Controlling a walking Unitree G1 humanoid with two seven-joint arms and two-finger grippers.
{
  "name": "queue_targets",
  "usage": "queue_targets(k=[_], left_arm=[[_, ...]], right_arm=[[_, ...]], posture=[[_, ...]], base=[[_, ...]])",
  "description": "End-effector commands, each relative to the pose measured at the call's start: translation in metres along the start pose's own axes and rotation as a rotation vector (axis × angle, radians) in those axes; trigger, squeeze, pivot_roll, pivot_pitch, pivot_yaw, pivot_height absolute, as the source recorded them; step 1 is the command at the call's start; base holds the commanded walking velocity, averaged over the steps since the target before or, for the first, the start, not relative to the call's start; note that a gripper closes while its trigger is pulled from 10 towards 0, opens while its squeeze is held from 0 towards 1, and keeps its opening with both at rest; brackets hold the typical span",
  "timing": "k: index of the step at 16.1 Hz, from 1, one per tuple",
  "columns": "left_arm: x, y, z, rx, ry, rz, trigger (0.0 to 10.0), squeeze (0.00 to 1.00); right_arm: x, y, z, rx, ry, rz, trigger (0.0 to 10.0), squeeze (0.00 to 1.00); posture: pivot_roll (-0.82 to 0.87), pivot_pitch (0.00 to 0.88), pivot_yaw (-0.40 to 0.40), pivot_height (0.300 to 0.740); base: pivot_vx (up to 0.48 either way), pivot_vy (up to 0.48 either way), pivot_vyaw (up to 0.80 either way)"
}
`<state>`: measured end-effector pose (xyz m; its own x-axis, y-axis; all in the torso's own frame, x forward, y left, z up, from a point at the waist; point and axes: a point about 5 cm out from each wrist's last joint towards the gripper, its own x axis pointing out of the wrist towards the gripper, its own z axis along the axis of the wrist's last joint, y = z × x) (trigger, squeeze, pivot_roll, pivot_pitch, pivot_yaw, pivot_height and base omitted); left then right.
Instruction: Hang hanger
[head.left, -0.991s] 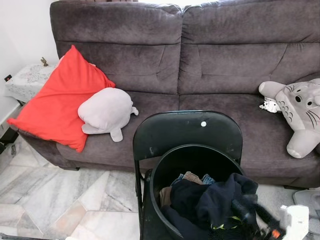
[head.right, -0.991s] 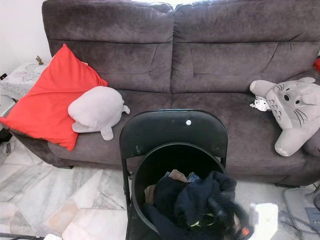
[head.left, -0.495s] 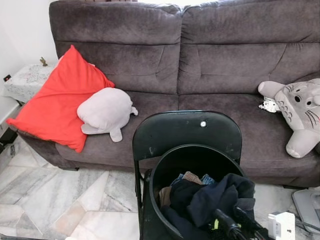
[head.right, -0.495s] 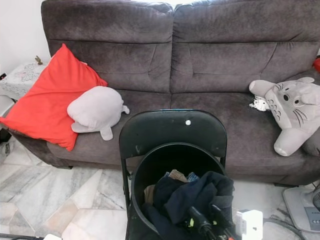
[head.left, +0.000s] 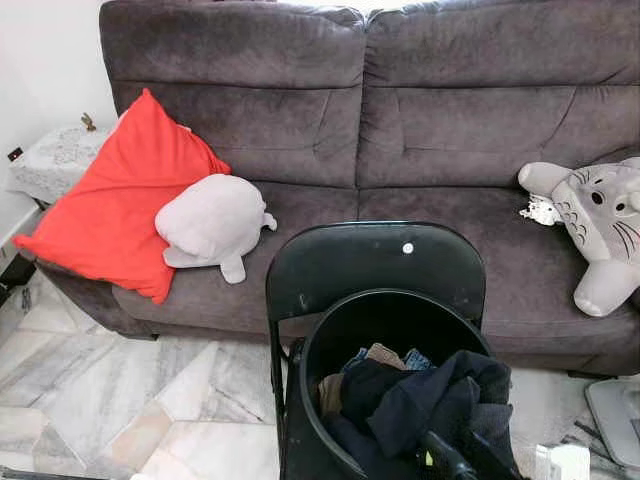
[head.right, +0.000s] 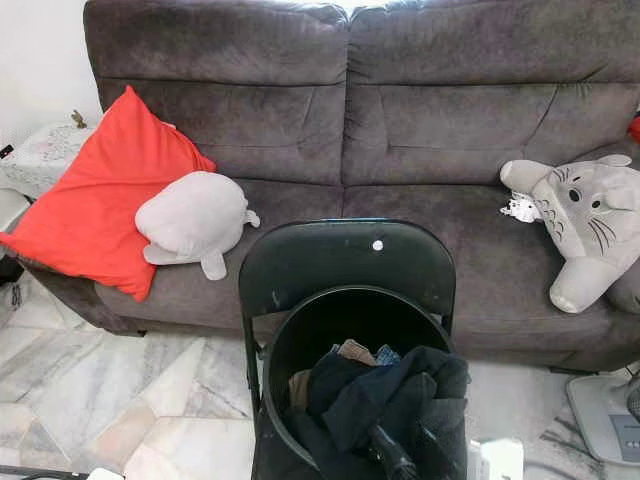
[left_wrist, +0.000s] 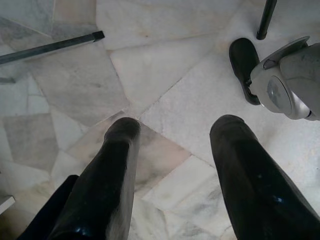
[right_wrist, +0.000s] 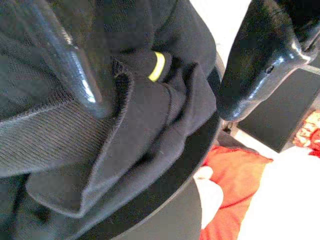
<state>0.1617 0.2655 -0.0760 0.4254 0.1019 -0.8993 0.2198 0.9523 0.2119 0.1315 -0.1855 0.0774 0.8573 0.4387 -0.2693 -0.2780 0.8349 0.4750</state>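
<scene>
No hanger can be made out. A black round basket (head.left: 306, 372) sits on a black folding chair (head.left: 372, 262) in front of the sofa, holding several dark clothes. A dark navy garment (head.left: 432, 402) with a yellow stripe (right_wrist: 158, 66) lies on top, draped over the rim nearest me. My right gripper (head.left: 466, 462) is low over this garment at the bottom edge of the eye view. In the right wrist view its fingers (right_wrist: 82, 75) stand open, one resting against the fabric. My left gripper (left_wrist: 176, 125) hangs open over the marble floor.
A dark grey sofa (head.left: 450, 130) stands behind the chair with a red cushion (head.left: 120, 200), a pale grey plush (head.left: 210, 222) and a grey cat-like plush (head.left: 605, 225). A cloth-covered side table (head.left: 55, 160) is at far left. A grey device (head.left: 615, 405) lies on the floor at right.
My right gripper has moved left over the basket. The dark garment has shifted slightly under it. The left arm stays idle.
</scene>
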Motion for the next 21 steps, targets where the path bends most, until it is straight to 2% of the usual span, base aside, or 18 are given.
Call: queue_targets(k=[1, 4, 7, 9, 12, 15, 17, 21], left_arm=[[-0.002, 0.004, -0.010, 0.024, 0.041, 0.004, 10.0, 0.00], [-0.002, 0.004, -0.009, 0.022, 0.039, 0.005, 10.0, 0.00], [-0.001, 0.004, -0.009, 0.022, 0.039, 0.004, 10.0, 0.00], [-0.002, 0.004, -0.009, 0.021, 0.040, 0.005, 10.0, 0.00], [-0.002, 0.004, -0.010, 0.018, 0.040, 0.005, 10.0, 0.00], [-0.002, 0.004, -0.010, 0.020, 0.042, 0.005, 10.0, 0.00], [-0.002, 0.004, -0.010, 0.022, 0.043, 0.005, 10.0, 0.00], [-0.002, 0.004, -0.009, 0.027, 0.041, 0.002, 10.0, 0.00]], right_arm=[[-0.001, -0.001, -0.002, -0.002, 0.018, -0.011, 10.0, 0.00], [0.006, -0.003, 0.008, -0.007, 0.007, 0.003, 10.0, 0.00], [0.020, -0.016, 0.013, -0.068, 0.011, -0.069, 10.0, 0.00], [0.028, -0.014, 0.016, -0.045, -0.005, -0.039, 10.0, 0.00], [0.032, -0.014, 0.012, -0.030, 0.021, -0.013, 10.0, 0.00], [0.025, -0.003, 0.017, 0.032, -0.051, 0.052, 10.0, 0.00], [0.017, 0.008, 0.014, 0.032, -0.038, 0.115, 10.0, 0.00], [0.001, 0.010, 0.005, 0.036, -0.003, 0.082, 10.0, 0.00]], posture=[[-0.11, 0.102, 0.085, 0.740], [-0.11, 0.100, 0.083, 0.740], [-0.11, 0.100, 0.084, 0.740], [-0.11, 0.099, 0.083, 0.740], [-0.11, 0.099, 0.081, 0.740], [-0.11, 0.102, 0.083, 0.740], [-0.11, 0.103, 0.084, 0.740], [-0.13, 0.102, 0.084, 0.740]], base=[[0.000, 0.000, 0.00], [0.000, 0.000, 0.00], [0.000, 0.000, 0.00], [0.000, 0.000, 0.00], [0.000, 0.000, 0.00], [0.000, 0.000, 0.00], [0.000, 0.000, 0.00], [0.000, 0.000, 0.00]])
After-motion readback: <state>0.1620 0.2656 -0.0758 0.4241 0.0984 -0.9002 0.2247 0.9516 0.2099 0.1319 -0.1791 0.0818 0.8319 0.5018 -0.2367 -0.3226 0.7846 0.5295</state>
